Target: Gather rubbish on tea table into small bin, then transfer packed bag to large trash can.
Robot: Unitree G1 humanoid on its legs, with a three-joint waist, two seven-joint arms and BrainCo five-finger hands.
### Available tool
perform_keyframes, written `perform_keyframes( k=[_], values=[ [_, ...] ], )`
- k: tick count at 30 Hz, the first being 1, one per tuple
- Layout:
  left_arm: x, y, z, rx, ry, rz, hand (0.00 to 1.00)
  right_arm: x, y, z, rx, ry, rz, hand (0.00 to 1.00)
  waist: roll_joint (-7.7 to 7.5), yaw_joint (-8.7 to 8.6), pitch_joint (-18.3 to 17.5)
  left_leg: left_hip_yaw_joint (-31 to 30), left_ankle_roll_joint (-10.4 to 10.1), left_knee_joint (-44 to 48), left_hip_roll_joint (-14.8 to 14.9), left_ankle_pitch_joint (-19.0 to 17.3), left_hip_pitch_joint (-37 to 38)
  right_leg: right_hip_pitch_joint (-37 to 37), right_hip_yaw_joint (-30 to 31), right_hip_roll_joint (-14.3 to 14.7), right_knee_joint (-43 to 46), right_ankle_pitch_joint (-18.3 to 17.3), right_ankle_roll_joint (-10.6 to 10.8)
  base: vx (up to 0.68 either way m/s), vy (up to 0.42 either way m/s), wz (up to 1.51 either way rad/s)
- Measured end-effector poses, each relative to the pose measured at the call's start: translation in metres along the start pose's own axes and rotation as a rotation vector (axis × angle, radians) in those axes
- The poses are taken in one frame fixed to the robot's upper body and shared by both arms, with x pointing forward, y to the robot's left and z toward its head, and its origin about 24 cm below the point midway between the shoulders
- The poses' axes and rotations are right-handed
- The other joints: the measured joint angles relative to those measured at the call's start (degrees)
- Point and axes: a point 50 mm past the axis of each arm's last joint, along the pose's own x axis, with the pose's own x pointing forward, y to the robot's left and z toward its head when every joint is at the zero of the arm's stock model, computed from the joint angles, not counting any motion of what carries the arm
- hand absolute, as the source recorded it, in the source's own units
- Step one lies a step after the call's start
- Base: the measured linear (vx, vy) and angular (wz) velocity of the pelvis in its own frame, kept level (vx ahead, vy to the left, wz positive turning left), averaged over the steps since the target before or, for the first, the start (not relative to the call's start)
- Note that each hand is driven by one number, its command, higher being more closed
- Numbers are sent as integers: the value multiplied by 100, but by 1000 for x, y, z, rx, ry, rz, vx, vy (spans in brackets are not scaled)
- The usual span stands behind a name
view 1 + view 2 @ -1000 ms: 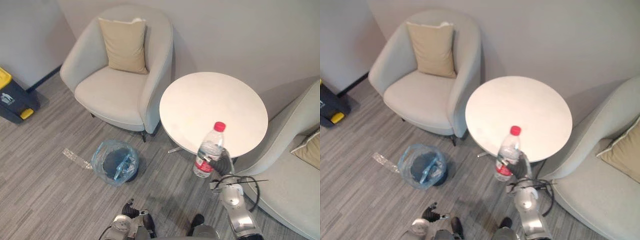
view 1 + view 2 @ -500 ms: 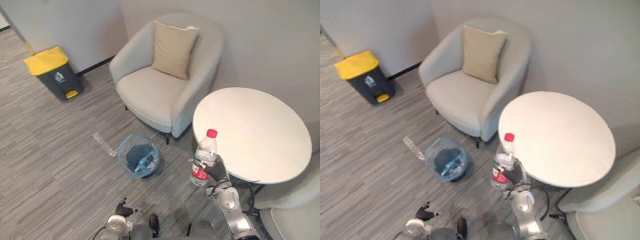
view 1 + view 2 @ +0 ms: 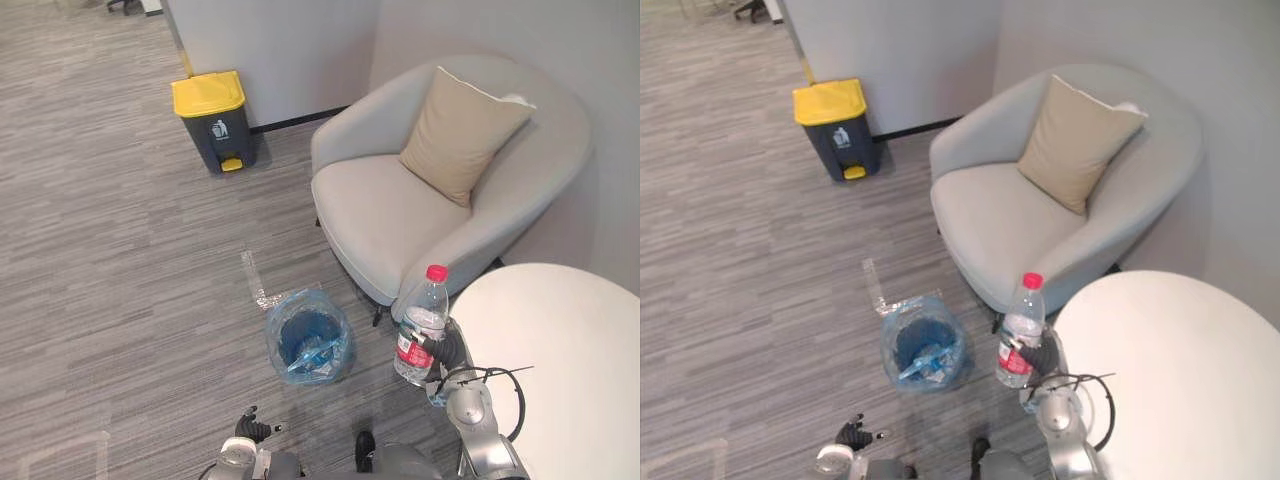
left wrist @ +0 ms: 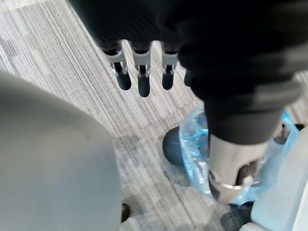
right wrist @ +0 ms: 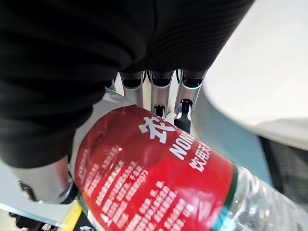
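Right hand (image 3: 447, 350) curls round the bottle (image 3: 421, 322), upright, cap up, just off the tea table (image 3: 560, 370) edge. Small bin (image 3: 277, 340) sits on the floor, down and left of it. Left hand (image 4: 143, 72) hangs loose-fingered, holding nothing.

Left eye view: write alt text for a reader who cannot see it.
The robot's right hand grips an upright clear water bottle with a red cap beside the round white tea table. On the grey floor stand a small bin lined with a blue bag and, farther off, a yellow-lidded trash can; a pale armchair holds a tan cushion.
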Motion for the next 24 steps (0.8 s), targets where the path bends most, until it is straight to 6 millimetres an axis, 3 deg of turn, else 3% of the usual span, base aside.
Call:
perform_keyframes(
  k=[2, 3, 7, 12, 15, 17, 23, 24],
  values=[
    [1, 0, 5, 22, -20, -2, 0, 1, -3, 0, 3, 3, -18, 100, 5, -24, 14, 380, -13, -314, 212, 124, -200, 39, -171, -182, -31, -16, 39, 59, 152, 64],
    [0, -2, 6, 40, -24, -10, 0, 0, -4, -2, 1, 7, -18, 100, 26, -47, 6, 437, -252, -626, 323, 590, -217, 81, -250, -219, -47, -44, 149, 60, 193, 53],
    [1, 6, 7, 79, -36, 7, 0, -5, 14, 2, 42, 8, 24, 100, -159, 34, -38, 425, -245, -816, -148, 690, -33, 286, -126, -560, -323, 43, 474, 51, 198, 15],
    [2, 13, 6, 96, -39, 24, 0, -2, 27, 10, 31, -26, 86, 100, -68, 89, 54, 607, -196, -815, -201, 683, 2, 149, 76, -635, -240, 82, 528, -13, 57, -20],
    [4, 15, 18, 89, -71, 33, 0, 17, 35, 27, -3, -91, 117, 100, 63, 90, 295, 701, -148, -622, -120, 710, -460, -529, 219, -582, 215, 78, 526, -165, -15, -30],
    [8, 17, 37, 31, -110, 63, 0, 36, 35, 42, -57, -153, 128, 100, 186, 102, 651, 661, -114, -261, -48, 721, -1128, -1192, 228, -577, 585, 36, 472, -213, -22, 3],
    [12, 34, 78, -172, -197, 161, 0, 62, 35, 76, -119, -257, 107, 100, 228, 278, 1231, 473, 5, 402, 44, 708, -2585, -2666, 186, -667, 1540, -275, 469, -232, -22, 16],
    [11, 37, 91, -245, -226, 181, 0, 68, 34, 90, -128, -303, 85, 100, 201, 314, 1299, 449, 27, 613, 48, 728, -3039, -3169, 172, -749, 1895, -347, 442, -163, -4, 21]
  ],
)
